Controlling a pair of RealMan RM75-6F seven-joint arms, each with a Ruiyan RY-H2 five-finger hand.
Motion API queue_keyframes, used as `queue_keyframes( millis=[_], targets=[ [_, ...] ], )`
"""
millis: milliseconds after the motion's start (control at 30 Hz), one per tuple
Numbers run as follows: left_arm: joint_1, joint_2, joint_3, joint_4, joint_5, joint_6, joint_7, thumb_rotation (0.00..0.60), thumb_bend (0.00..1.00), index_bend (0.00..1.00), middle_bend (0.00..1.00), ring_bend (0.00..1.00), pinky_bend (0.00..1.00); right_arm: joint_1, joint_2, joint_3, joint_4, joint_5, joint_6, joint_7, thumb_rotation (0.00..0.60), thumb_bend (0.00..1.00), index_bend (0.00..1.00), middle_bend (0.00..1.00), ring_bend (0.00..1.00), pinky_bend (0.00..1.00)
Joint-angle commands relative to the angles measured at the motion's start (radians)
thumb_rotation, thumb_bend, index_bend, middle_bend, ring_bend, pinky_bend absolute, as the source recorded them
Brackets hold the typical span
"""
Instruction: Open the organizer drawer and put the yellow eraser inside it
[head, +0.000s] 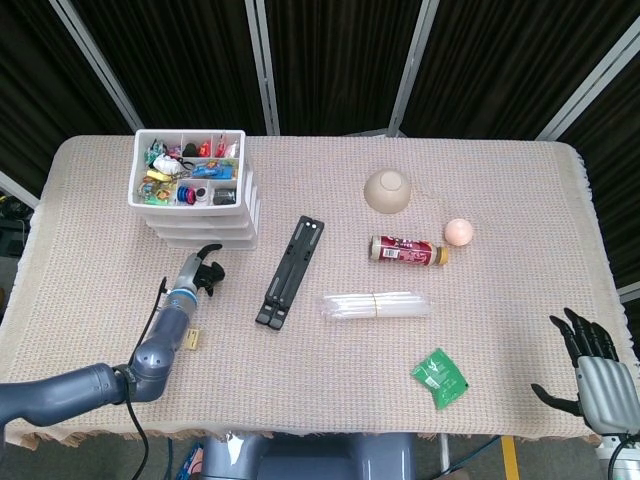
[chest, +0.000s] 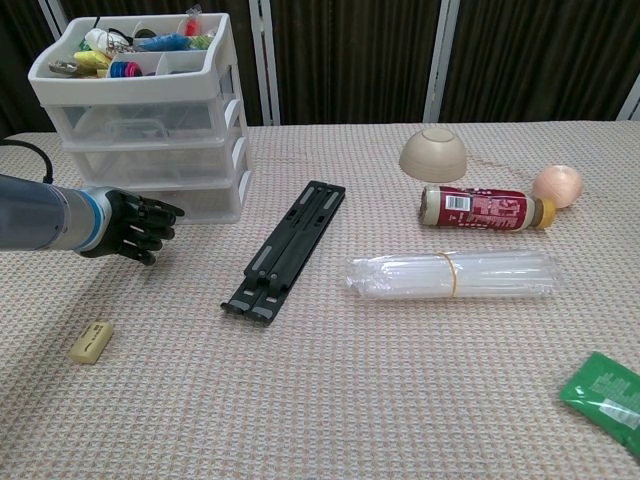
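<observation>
Three clear drawers sit stacked in the organizer (chest: 150, 130) at the far left of the table (head: 520, 200), all shut, under a tray of small items. My left hand (chest: 135, 228) is empty, fingers loosely apart and pointing to the right by the bottom drawer (chest: 195, 203), just short of its front. The eraser (chest: 91, 340) lies on the cloth near me, left of a black stand (chest: 285, 250) and well apart from the organizer. It looks small, light and slightly soft, so I judge a pinch across its short sides will hold it without slipping. The drawer looks light plastic, and hooking its front lip seems best. My right hand (head: 590, 375) rests open at the near right edge.
</observation>
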Motion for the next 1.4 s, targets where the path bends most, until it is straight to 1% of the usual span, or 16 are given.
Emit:
queue_keyframes(
  millis=[33,133,400,700,967,1267,1400],
  targets=[
    [0.0,-0.005,-0.002,0.01,-0.002,-0.005,-0.002,0.6,0.85,0.1,0.95,0.89,0.75,0.0,0.0,0.0,0.0,-0.001,0.001,0.0,0.6,0.06,0.11,0.0,0.0,0.0],
    [-0.003,-0.011,0.002,0.022,0.0,-0.005,0.003,0.6,0.85,0.1,0.95,0.89,0.75,-0.001,0.0,0.0,-0.001,-0.001,0.001,-0.001,0.6,0.06,0.11,0.0,0.0,0.0],
    [-0.004,-0.02,-0.011,0.043,0.003,-0.012,-0.007,0.6,0.85,0.1,0.95,0.89,0.75,0.0,0.0,0.0,-0.002,0.001,0.0,-0.001,0.6,0.06,0.11,0.0,0.0,0.0],
    [-0.011,-0.013,-0.001,0.045,0.006,-0.032,0.017,0.6,0.85,0.16,0.95,0.89,0.75,0.0,0.001,0.0,-0.002,0.001,-0.001,0.0,0.6,0.06,0.11,0.0,0.0,0.0],
    [0.01,0.006,0.015,0.015,0.014,-0.042,0.016,0.6,0.85,0.18,0.95,0.89,0.75,-0.001,0.0,-0.001,-0.003,-0.006,0.004,-0.002,0.6,0.06,0.11,0.0,0.0,0.0],
    [0.054,0.039,0.025,-0.056,0.067,-0.037,-0.017,0.6,0.85,0.19,0.95,0.89,0.75,-0.003,0.001,-0.002,-0.003,-0.008,0.007,-0.001,0.6,0.06,0.11,0.0,0.0,0.0],
    [0.071,0.046,0.021,-0.065,0.087,-0.034,-0.039,0.6,0.85,0.19,0.95,0.89,0.75,-0.002,0.001,-0.002,-0.004,-0.01,0.006,-0.003,0.6,0.06,0.11,0.0,0.0,0.0]
  ],
)
